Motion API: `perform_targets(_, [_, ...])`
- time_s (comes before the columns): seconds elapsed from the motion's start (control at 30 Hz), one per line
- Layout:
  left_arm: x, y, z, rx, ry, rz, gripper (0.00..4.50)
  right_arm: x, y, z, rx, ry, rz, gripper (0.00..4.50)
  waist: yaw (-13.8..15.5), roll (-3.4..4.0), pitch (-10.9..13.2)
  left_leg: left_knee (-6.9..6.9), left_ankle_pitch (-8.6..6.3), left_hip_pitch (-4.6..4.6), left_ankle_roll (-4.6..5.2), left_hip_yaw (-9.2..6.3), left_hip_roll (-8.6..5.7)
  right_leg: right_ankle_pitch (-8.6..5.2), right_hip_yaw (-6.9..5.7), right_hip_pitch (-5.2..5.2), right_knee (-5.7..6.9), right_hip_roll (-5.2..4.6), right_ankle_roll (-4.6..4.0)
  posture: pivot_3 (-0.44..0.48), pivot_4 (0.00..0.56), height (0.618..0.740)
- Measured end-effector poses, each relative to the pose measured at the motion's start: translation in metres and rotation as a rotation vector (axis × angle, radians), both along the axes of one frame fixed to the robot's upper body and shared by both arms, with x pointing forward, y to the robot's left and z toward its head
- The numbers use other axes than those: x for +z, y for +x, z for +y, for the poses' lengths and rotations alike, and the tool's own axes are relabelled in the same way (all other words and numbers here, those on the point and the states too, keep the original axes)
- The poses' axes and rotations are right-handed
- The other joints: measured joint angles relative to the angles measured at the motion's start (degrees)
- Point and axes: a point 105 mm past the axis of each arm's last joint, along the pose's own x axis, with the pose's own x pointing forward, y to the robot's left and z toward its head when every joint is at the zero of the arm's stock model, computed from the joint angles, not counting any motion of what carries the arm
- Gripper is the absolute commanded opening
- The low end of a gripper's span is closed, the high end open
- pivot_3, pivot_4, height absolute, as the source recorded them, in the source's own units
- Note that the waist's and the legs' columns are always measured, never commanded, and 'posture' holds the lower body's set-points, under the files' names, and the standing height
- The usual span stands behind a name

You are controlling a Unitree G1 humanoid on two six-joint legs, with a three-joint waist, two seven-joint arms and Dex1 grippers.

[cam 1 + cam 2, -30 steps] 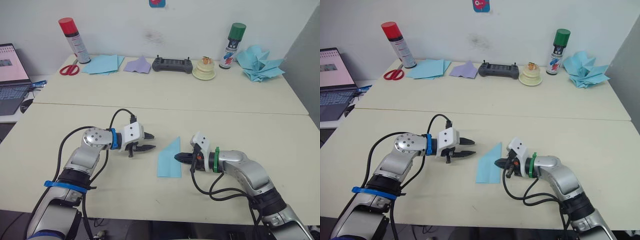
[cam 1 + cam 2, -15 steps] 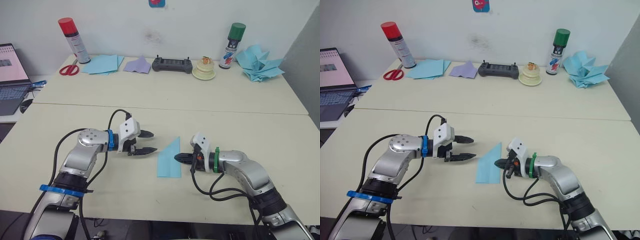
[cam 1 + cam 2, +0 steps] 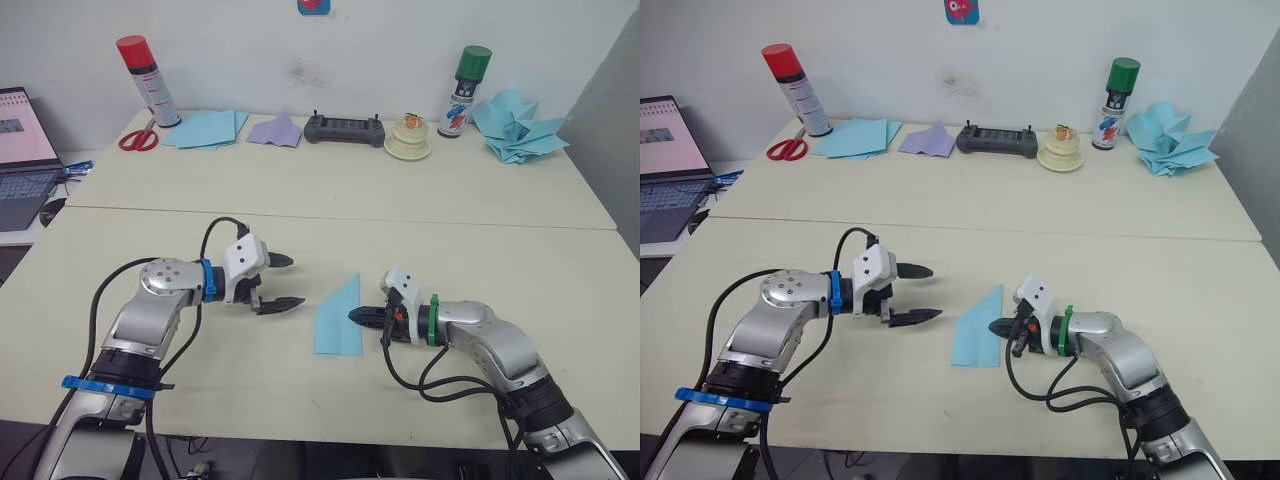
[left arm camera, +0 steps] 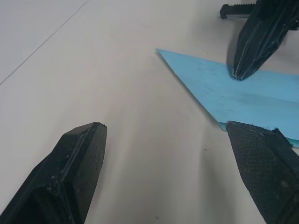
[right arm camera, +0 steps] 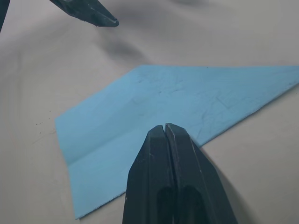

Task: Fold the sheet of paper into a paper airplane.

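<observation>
Right fingers [image 5: 164, 135] over sheet's [image 5: 154, 107] edge

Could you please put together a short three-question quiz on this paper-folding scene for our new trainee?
1. True or false: the left gripper has its fingers spread apart.
2. Which gripper presses its tips on the sheet of paper? A) the left gripper B) the right gripper C) both
3. Fill in: the cap of the spray can beside the scissors is ____.

Key
1. True: its two black fingers stand wide apart, short of the paper's edge.
2. B: its closed fingertips rest on the paper's right edge, while the left gripper is off the paper.
3. Red.
</observation>
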Motion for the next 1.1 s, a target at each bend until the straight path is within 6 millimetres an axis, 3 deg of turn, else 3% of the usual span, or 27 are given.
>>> perform_targets(1.1, [-0.0029, 0.0045, 0.0046, 0.032, 0.023, -0.017, 4.48, 0.0008, 0.002, 0.0009, 0.0, -0.004, 0.004, 0.0, 0.0, 0.0, 0.0, 0.01, 0.0, 0.0, 0.0, 0.0, 0.0, 0.11, -0.01, 0.0, 0.02, 0.0, -0.18, 0.0, 0.15, 0.74])
